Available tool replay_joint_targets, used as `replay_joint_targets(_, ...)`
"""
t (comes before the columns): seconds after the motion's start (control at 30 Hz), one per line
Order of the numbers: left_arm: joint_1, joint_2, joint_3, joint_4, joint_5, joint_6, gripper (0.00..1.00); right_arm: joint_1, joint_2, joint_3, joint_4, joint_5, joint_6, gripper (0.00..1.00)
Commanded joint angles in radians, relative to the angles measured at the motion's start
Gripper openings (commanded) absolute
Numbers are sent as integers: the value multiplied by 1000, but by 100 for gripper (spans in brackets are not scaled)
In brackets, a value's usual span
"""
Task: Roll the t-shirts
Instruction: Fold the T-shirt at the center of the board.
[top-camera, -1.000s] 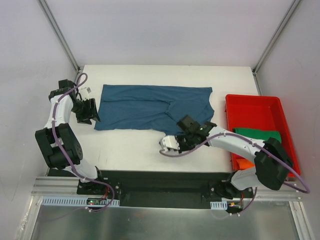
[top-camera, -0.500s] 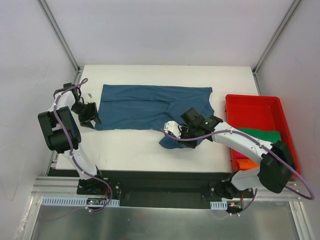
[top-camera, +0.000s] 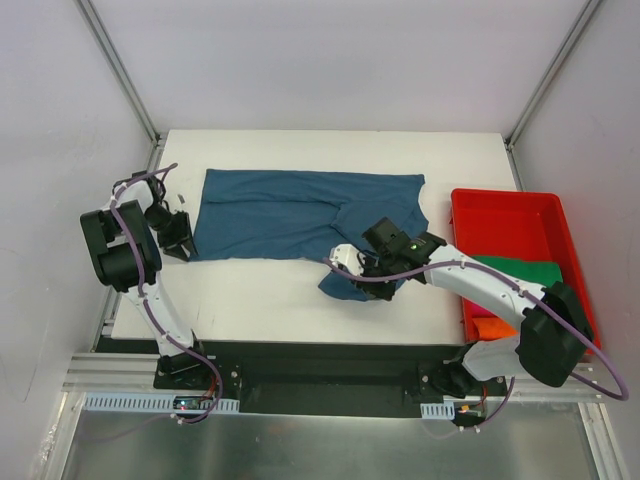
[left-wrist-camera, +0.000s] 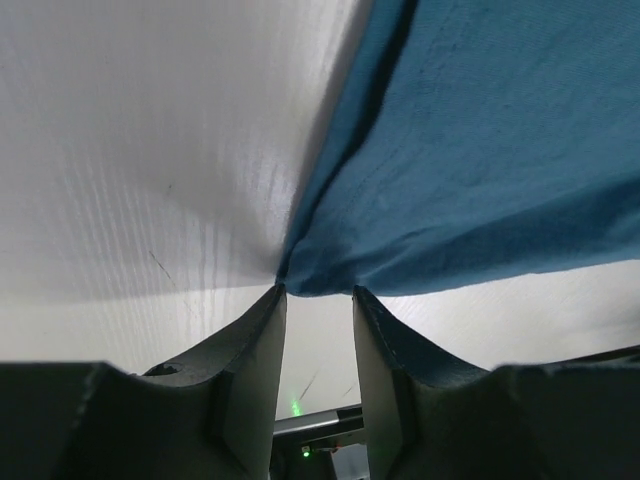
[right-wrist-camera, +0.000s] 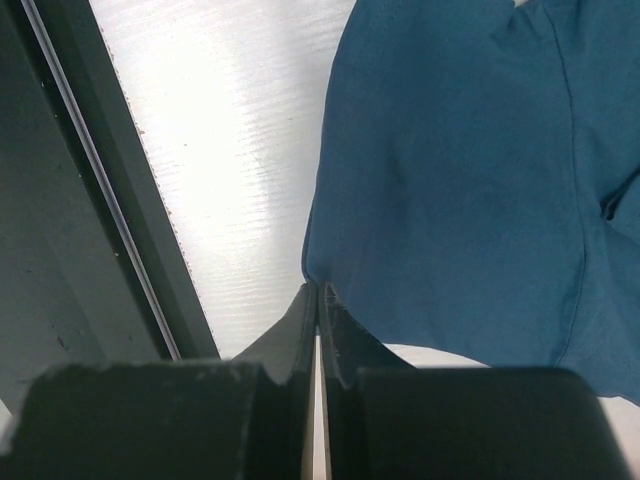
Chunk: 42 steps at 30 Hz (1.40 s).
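The teal-blue t-shirt (top-camera: 290, 215) lies spread on the white surface (top-camera: 250, 295). The left pincer (left-wrist-camera: 318, 292) stands parted at its corner. The right pincer (right-wrist-camera: 318, 288) is clenched on its near edge. The red tray (top-camera: 505, 197) holds a green t-shirt (top-camera: 515, 268) and an orange t-shirt (top-camera: 487, 327).

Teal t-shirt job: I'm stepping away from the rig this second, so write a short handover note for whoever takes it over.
Left tool: jaws apart, tips at the teal t-shirt's near left corner, nothing gripped.
Right tool: shut on the shirt's near right edge, where a flap of cloth sits closer to the near side of the table.
Things: the teal shirt is otherwise spread flat mid-table. A green t-shirt and an orange one lie in the red tray on the right.
Done: no roll visible yet.
Left: grip the left corner, roll the teal shirt, then the others.
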Motion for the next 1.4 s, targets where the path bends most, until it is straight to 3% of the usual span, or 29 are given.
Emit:
replay_joint_targets(0.0,12,14,31,-21,-69,2,34,-9,-30,9,-26,-12,11,1)
replay_joint_targets(0.07,12,14,28,-16,-80,3,38,-11,-33,6,-31,-13,10,1)
replay_joint_targets(0.23,10,25,16,-7,-40,-7,36,-11,-27,5,-38,-18,-3,1)
replay_joint_targets(0.37,12,29,7,-7,-3,13,17,-15,-33,-9,-37,8,-6,1)
replay_joint_targets(0.4,12,28,1,-9,9,13,5,-16,-36,-12,-37,23,-1,1)
replay_joint_targets(0.43,13,20,-3,-9,41,14,0,-17,-40,-10,-40,33,3,1)
replay_joint_targets(0.77,13,-136,-47,-78,138,31,0,-20,-186,42,-218,100,7,1)
replay_joint_targets(1.0,12,-234,-90,-154,185,56,0,-35,-245,63,-215,181,50,1)
replay_joint_targets(1.17,12,-264,-69,-168,267,69,0,-106,-196,163,-183,235,16,1)
replay_joint_targets(1.37,13,-221,68,-202,282,83,0,-189,-81,321,-147,277,-22,1)
